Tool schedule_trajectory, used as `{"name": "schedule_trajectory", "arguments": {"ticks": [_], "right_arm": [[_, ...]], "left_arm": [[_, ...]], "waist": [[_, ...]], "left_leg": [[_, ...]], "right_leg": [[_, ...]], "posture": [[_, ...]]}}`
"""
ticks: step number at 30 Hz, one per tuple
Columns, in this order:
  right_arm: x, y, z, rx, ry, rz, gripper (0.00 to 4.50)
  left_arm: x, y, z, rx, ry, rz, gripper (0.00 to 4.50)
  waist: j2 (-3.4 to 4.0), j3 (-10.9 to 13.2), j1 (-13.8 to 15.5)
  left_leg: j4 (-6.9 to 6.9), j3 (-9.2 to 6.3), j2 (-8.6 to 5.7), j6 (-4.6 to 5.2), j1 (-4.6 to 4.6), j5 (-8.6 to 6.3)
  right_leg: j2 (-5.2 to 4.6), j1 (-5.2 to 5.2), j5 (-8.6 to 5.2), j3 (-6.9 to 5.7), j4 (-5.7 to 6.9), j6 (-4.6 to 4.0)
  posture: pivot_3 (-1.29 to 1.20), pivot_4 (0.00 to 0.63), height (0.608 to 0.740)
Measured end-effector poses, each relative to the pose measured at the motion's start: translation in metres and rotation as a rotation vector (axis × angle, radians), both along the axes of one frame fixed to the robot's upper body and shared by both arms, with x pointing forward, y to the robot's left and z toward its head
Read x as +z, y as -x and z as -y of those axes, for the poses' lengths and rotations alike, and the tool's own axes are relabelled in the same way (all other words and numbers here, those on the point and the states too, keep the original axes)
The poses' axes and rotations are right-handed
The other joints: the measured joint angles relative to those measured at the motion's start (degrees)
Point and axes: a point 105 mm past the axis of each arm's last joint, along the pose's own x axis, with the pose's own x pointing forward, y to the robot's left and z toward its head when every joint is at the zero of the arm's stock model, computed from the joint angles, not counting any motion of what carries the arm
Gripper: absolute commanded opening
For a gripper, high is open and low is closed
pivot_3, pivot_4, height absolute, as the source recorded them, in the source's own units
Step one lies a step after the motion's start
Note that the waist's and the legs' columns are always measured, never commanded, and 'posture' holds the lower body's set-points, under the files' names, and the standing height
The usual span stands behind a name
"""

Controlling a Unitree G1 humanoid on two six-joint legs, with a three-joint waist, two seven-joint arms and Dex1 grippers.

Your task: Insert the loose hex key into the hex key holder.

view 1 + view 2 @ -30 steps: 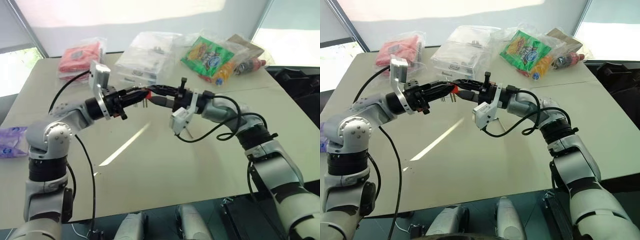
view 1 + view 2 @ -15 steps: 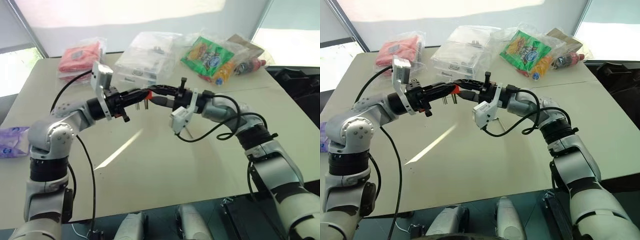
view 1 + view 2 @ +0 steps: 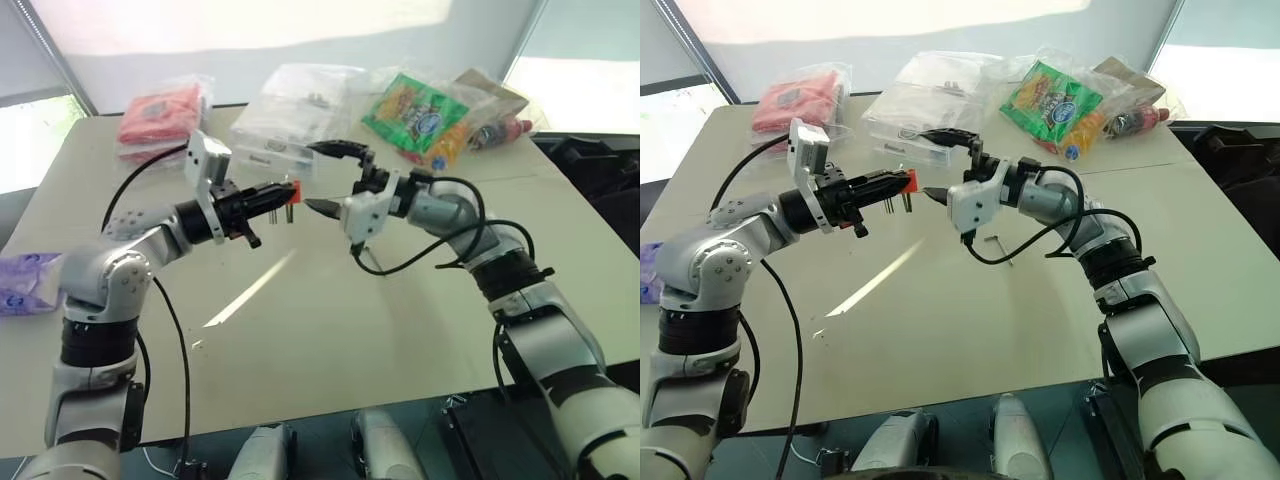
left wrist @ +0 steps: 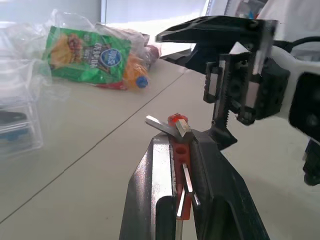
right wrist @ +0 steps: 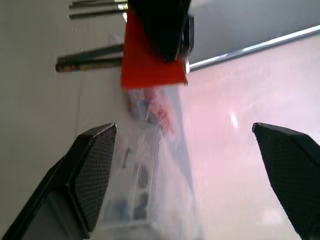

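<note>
My left gripper [image 3: 278, 194] is shut on the orange-red hex key holder [image 3: 291, 191] and holds it in the air over the table's middle. Short dark keys stick out of the holder [image 5: 149, 56]. Facing it from the right, my right gripper [image 3: 328, 178] stands wide open, its two fingers apart from the holder and nothing between them. In the left wrist view the holder [image 4: 178, 150] sits clamped between the left fingers, with the open right gripper beyond it. A thin dark rod, the loose hex key [image 3: 993, 239], lies on the table under my right wrist.
Along the table's far side lie a red packet [image 3: 155, 115], clear plastic boxes [image 3: 290, 115] and a green snack bag [image 3: 415, 110]. A purple-and-white packet [image 3: 22, 283] rests at the left edge. Black cables hang from both wrists.
My right gripper has opened wide, rolled, and drawn back to the right from the holder. The left gripper keeps the holder in about the same place.
</note>
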Motion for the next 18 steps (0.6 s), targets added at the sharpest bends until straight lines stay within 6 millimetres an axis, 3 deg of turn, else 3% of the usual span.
{"name": "schedule_trajectory", "arguments": {"ticks": [3, 6, 11, 18], "right_arm": [[-0.028, -0.006, 0.028, -0.161, -0.032, -0.413, 4.47], [-0.04, 0.006, 0.04, -0.246, -0.048, -0.702, 4.47], [-0.06, 0.027, 0.047, -0.321, -0.026, -0.917, 4.47], [-0.084, 0.021, 0.054, -0.448, -0.021, -0.963, 4.47]], "left_arm": [[-0.002, -0.002, -0.003, 0.035, -0.014, 0.023, 0.0], [-0.003, -0.001, -0.003, 0.054, -0.017, 0.038, 0.0], [-0.005, -0.002, -0.003, 0.074, -0.019, 0.043, 0.0], [-0.004, -0.004, -0.003, 0.091, -0.018, 0.046, 0.0]], "waist": [[0.01, 0.0, 0.24], [0.01, 0.01, 0.29], [0.01, 0.0, 0.23], [0.01, 0.0, 0.31]], "left_leg": [[0.03, -0.01, -0.02, 0.01, -0.05, -0.01], [0.0, 0.0, -0.01, 0.03, -0.06, -0.02], [-0.01, 0.03, -0.01, 0.05, -0.06, -0.03], [0.0, 0.05, -0.01, 0.04, -0.08, -0.02]], "right_leg": [[-0.02, -0.05, 0.0, 0.0, 0.0, 0.0], [-0.05, -0.1, 0.0, 0.0, 0.0, 0.0], [-0.09, -0.11, 0.0, 0.0, 0.0, 0.0], [-0.11, -0.13, 0.0, 0.0, 0.0, 0.0]], "posture": [[0.0, 0.15, 0.74], [0.0, 0.15, 0.74], [0.0, 0.15, 0.74], [0.0, 0.15, 0.74]]}}
